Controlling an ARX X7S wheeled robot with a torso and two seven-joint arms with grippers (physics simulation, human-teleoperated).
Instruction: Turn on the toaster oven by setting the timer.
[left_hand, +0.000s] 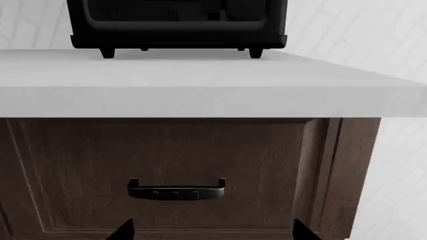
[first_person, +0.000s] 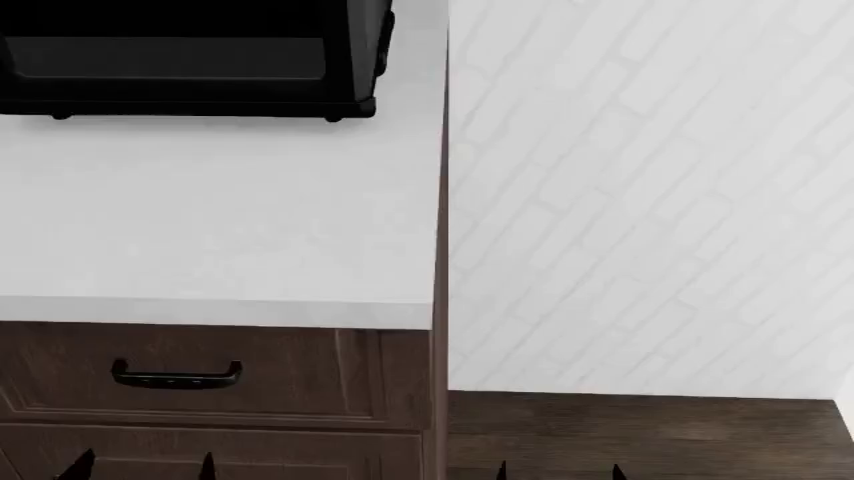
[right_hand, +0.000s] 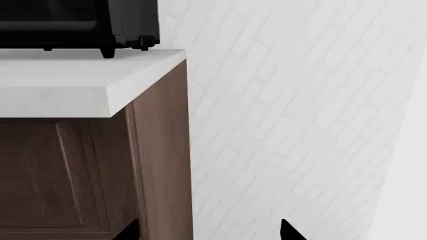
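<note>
Well beyond left gripper (left_hand: 212, 231), toaster oven (left_hand: 179, 25).

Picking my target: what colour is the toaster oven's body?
Black, with a dark glass door; the toaster oven shows best in the left wrist view.

A white countertop (first_person: 227, 230) fills the head view from nine to twelve o'clock. Below it, at seven o'clock, a dark wood drawer (first_person: 287, 375) carries a black handle (first_person: 176, 376). White brick wall (first_person: 641, 200) spans three o'clock, dark floor (first_person: 641, 435) at five.
</note>
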